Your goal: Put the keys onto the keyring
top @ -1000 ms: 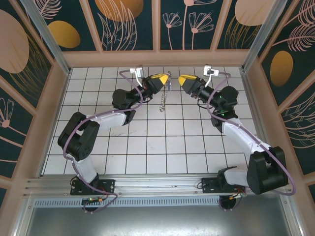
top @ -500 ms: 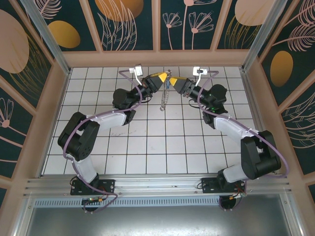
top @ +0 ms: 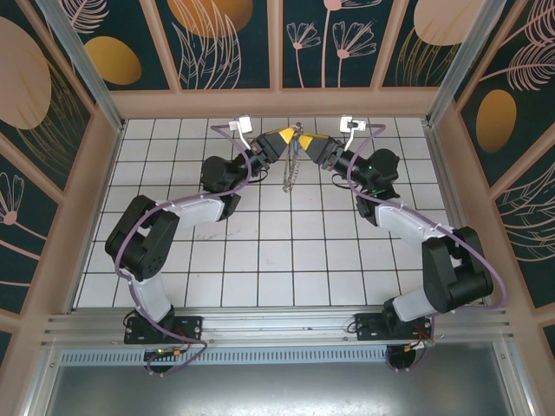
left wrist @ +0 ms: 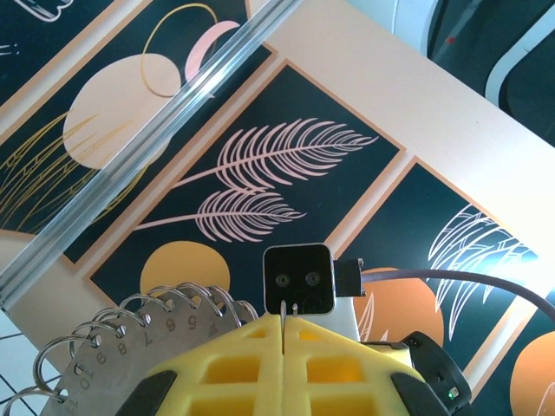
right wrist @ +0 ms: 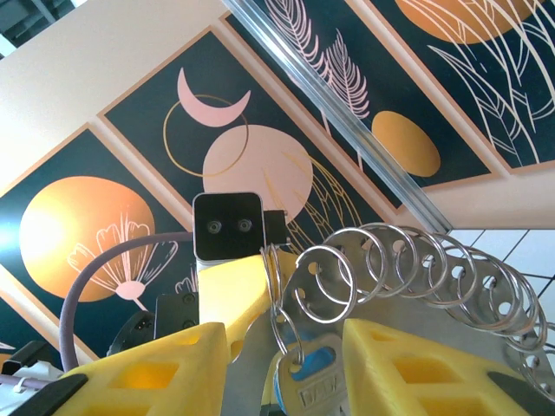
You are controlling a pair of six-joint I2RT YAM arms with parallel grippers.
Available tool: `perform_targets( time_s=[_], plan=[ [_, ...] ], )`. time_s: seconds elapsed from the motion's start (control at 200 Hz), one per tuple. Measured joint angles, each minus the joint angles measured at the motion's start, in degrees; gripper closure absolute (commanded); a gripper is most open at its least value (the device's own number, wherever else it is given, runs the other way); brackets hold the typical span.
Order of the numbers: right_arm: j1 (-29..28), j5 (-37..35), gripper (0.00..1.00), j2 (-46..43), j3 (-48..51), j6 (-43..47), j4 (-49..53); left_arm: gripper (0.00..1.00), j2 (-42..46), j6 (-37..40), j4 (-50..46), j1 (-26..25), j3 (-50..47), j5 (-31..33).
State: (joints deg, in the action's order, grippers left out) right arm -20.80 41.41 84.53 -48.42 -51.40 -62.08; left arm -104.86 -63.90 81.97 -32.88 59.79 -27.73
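The keyring is a grey numbered metal plate carrying several split rings; it dangles below the two raised grippers. My left gripper is shut on one thin split ring at its yellow tips. From that ring a smaller ring hangs with the keys, silver with a blue head. My right gripper faces the left one tip to tip. Its yellow fingers stand apart, the key lies in the gap between them, and the left finger is clear of it.
Both arms reach over the white tiled floor toward the back wall of dark floral panels. Purple cables run along each arm. Aluminium frame posts stand at the corners.
My right gripper has swung left and closed the gap to the left gripper's tips, bringing its fingers around the hanging key. The left arm has barely moved.
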Motion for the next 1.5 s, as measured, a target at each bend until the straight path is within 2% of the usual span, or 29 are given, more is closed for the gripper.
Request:
perform_targets(
  time_s=[0.125, 0.455, 1.146, 1.236, 1.296, 1.361, 1.496],
  plan=[
    [0.0, 0.0, 0.7, 1.2, -0.6, -0.5, -0.6, 1.0, -0.4, -1.5, -0.2, 0.0, 0.0, 0.6],
    [0.0, -0.1, 1.0, 2.8, -0.7, -2.3, -2.3, 1.0, -0.6, -4.2, -1.7, 0.0, 0.0, 2.7],
    [-1.0, -1.1, 1.0, 5.5, -0.7, -3.2, -4.6, 1.0, -1.1, -7.1, -2.5, 0.0, -0.1, 4.5],
    [-1.0, -1.1, 0.77, 5.4, -0.7, -3.2, -4.2, 1.0, -1.1, -7.2, -2.6, 0.0, -0.2, 4.6],
    [-0.9, -0.5, 0.69, 5.0, -0.2, -2.7, -3.4, 1.0, -1.1, -7.1, -2.5, 0.0, -0.2, 4.7],
    [-0.5, 0.0, 0.65, 3.7, 1.0, -2.6, -1.9, 1.0, -1.2, -7.1, -2.6, 0.0, -0.2, 4.8],
    [2.1, 0.0, 0.62, -0.8, 2.7, -1.9, 2.0, 1.0, -1.4, -7.1, -2.6, 0.0, -0.9, 4.9]
  ],
)
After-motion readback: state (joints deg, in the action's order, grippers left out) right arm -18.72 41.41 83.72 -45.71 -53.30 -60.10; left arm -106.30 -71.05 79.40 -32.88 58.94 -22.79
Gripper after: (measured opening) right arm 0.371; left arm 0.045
